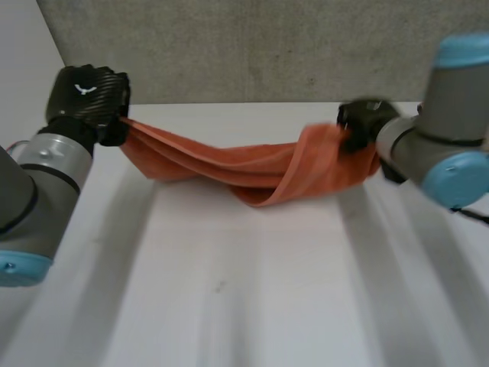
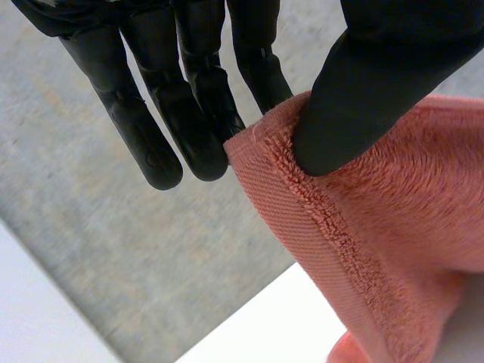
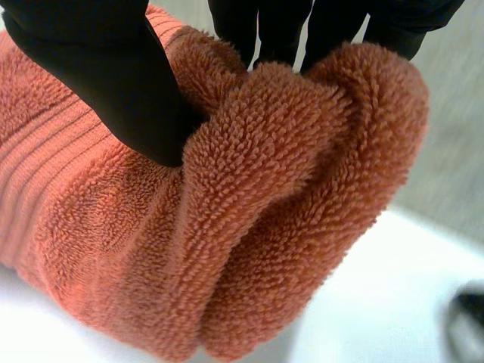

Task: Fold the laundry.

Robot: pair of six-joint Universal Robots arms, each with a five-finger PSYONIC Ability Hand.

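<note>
An orange terry towel (image 1: 252, 168) hangs twisted between my two hands above the far part of the white table (image 1: 244, 290), sagging in the middle. My left hand (image 1: 88, 95) holds its left corner; the thumb (image 2: 378, 83) pinches the hemmed corner (image 2: 261, 151) against the fingers (image 2: 189, 106). My right hand (image 1: 363, 122) grips the other end. There the thumb (image 3: 113, 83) presses into a bunched fold of the towel (image 3: 287, 189), with the fingers (image 3: 302, 26) behind it.
A grey wall (image 1: 267, 46) rises just behind the table's far edge. Bare white tabletop stretches from under the towel to the near edge. Both grey arms (image 1: 34, 183) (image 1: 447, 138) come in from the sides.
</note>
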